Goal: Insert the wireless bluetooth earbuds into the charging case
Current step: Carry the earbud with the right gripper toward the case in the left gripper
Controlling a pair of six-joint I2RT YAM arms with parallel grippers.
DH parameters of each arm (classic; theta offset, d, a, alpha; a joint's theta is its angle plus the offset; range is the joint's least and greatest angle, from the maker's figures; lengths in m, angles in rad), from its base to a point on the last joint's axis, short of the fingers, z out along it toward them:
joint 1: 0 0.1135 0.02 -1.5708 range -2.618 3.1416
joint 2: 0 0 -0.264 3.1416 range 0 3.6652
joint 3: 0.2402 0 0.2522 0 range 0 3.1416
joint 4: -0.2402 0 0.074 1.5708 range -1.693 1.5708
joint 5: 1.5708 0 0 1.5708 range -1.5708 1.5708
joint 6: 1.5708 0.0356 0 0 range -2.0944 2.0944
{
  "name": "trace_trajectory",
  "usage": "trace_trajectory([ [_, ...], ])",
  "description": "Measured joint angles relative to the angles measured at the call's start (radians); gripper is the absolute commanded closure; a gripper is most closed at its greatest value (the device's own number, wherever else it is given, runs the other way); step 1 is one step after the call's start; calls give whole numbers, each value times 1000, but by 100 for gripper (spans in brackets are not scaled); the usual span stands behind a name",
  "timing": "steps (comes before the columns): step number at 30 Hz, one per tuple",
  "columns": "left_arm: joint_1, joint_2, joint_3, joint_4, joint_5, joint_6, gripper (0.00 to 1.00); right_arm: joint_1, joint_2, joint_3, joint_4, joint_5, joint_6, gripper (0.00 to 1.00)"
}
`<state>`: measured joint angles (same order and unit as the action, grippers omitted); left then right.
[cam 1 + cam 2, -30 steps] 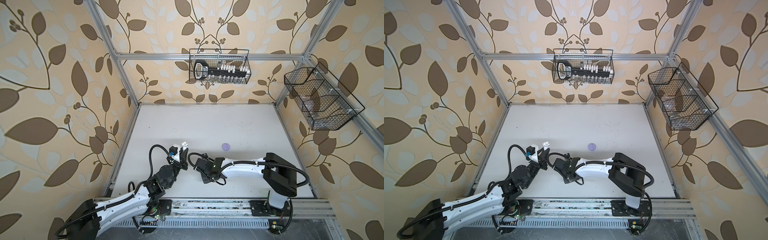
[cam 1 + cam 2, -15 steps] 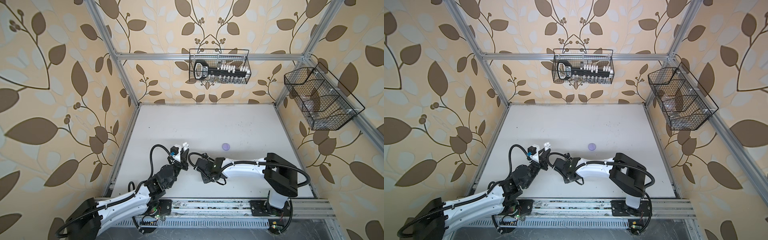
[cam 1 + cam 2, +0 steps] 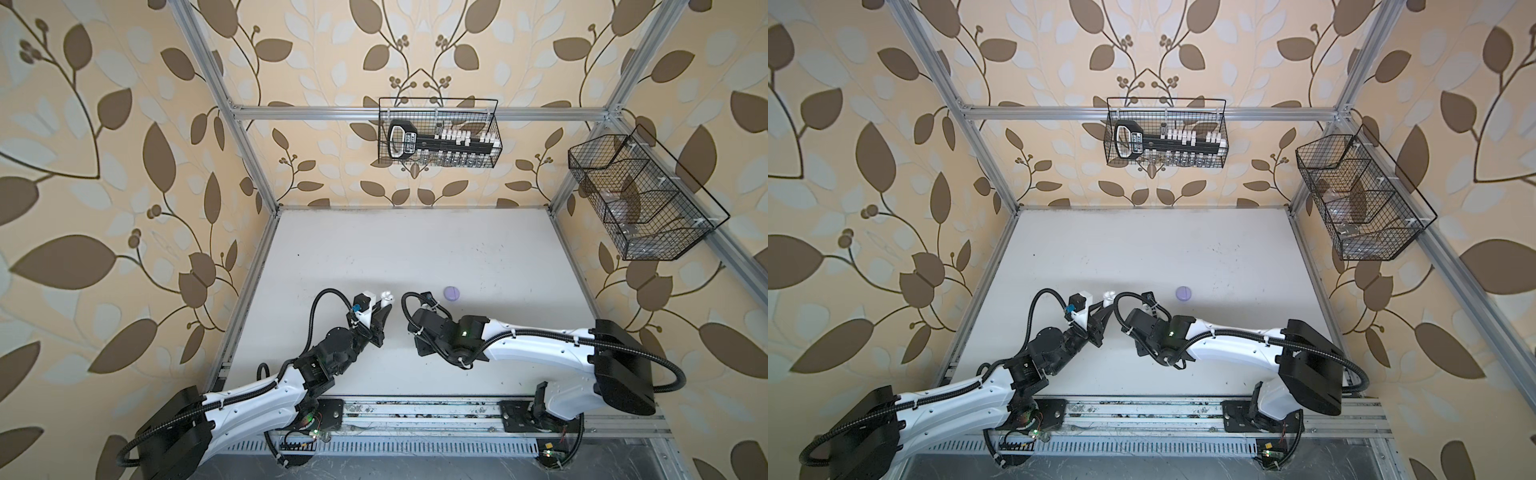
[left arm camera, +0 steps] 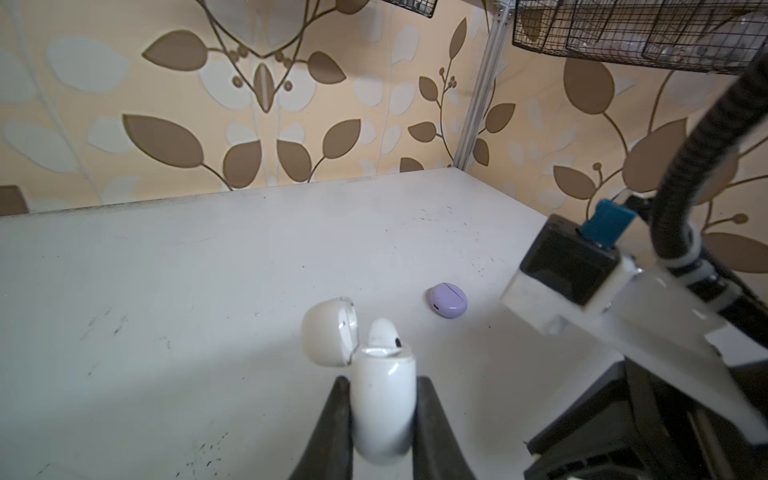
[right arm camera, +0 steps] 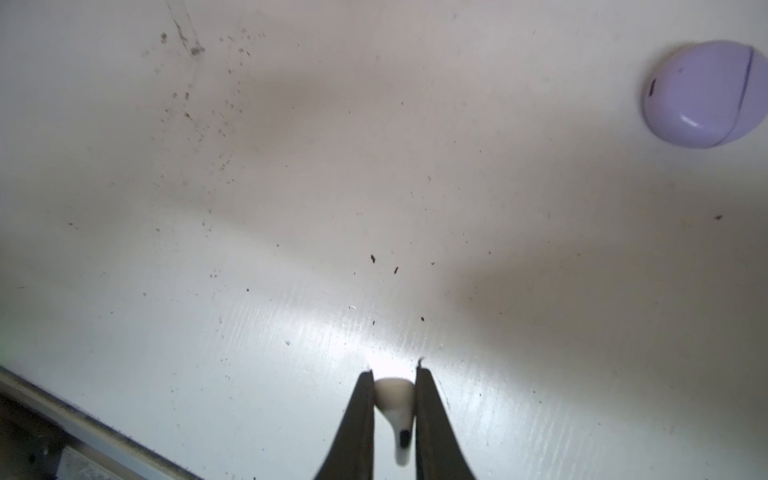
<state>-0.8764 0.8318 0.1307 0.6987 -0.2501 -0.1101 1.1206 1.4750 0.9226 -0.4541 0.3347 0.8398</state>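
My left gripper is shut on the white charging case and holds it upright above the table. The case's lid hangs open to one side. One white earbud sticks up out of the case's opening. In both top views the case shows at the left gripper's tip. My right gripper is shut on a second white earbud, just above the tabletop, with the stem pointing back between the fingers. In the top views the right wrist hides its fingers.
A closed lilac round case lies on the white table, just beyond the right wrist. Wire baskets hang on the back wall and the right wall. A metal rail runs along the front edge.
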Motion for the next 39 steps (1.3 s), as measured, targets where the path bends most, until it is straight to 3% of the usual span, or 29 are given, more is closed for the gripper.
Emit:
trace_trajectory([
  [18,0,200,19,174,397,-26,100,-52,-341,-176,205,26,-30,85],
  [29,1,279,37,267,530,-66,100,-15,-481,-206,276,44,-46,84],
  [39,14,357,40,375,597,-133,100,26,-515,-325,414,59,-60,83],
])
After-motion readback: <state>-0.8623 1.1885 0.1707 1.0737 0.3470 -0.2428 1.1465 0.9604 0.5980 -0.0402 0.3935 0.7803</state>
